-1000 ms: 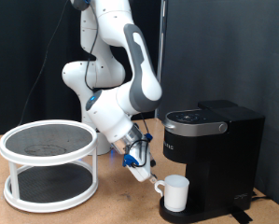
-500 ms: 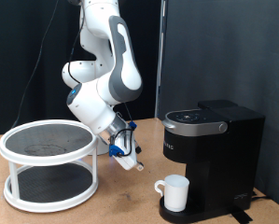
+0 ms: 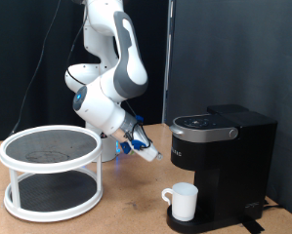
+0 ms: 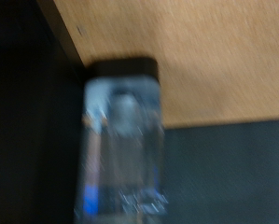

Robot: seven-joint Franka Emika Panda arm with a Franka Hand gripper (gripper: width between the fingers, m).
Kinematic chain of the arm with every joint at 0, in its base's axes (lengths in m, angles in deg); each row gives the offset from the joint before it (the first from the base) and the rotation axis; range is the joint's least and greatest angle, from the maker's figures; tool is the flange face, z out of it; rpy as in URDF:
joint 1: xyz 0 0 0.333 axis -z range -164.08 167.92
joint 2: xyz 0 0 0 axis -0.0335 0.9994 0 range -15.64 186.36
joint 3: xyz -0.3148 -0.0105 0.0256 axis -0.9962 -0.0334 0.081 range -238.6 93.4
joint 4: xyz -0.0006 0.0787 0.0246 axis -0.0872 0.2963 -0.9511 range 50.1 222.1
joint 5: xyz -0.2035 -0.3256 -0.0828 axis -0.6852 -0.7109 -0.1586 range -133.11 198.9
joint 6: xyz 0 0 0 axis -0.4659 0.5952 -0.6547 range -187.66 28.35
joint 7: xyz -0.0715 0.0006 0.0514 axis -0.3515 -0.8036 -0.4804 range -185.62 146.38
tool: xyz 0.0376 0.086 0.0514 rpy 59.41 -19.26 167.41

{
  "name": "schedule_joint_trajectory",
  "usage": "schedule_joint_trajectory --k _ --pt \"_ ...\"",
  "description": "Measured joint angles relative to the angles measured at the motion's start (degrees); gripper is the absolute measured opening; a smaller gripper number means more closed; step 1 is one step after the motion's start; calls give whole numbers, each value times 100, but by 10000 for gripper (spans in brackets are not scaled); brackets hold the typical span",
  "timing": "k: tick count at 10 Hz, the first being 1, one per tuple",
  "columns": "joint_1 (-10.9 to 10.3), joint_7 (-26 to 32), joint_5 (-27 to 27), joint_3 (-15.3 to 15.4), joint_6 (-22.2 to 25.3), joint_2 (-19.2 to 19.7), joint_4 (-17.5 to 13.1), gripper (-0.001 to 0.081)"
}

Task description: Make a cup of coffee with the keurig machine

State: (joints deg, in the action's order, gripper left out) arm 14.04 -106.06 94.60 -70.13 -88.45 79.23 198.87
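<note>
A white two-tier round rack [image 3: 51, 174] stands on the wooden tabletop [image 3: 126, 210], far left of the keurig machine [image 3: 222, 161]. Between rack and machine, the robot's hand [image 3: 146, 149] hangs in the air, empty; whether its fingers are open or closed cannot be told. The white cup [image 3: 183, 202] sits on the machine's drip tray, under the spout, handle pointing left. Lettering on the machine's front is too small to read. The wrist view is blurred.

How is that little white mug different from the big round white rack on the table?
The cup is small, solid and has a side handle; the round rack is far wider, with two dark mesh tiers on legs. The cup stands under the keurig machine; the rack stands apart at the exterior view's left. Both are white.
</note>
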Motion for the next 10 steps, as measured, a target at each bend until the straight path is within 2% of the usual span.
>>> schedule_joint_trajectory --k 5,7,10 --pt "12 121 528 -156 1235 -1015 194 734" --pt "12 46 666 -171 1377 -1438 243 734" --pt "12 -508 663 -165 1488 -2117 250 734"
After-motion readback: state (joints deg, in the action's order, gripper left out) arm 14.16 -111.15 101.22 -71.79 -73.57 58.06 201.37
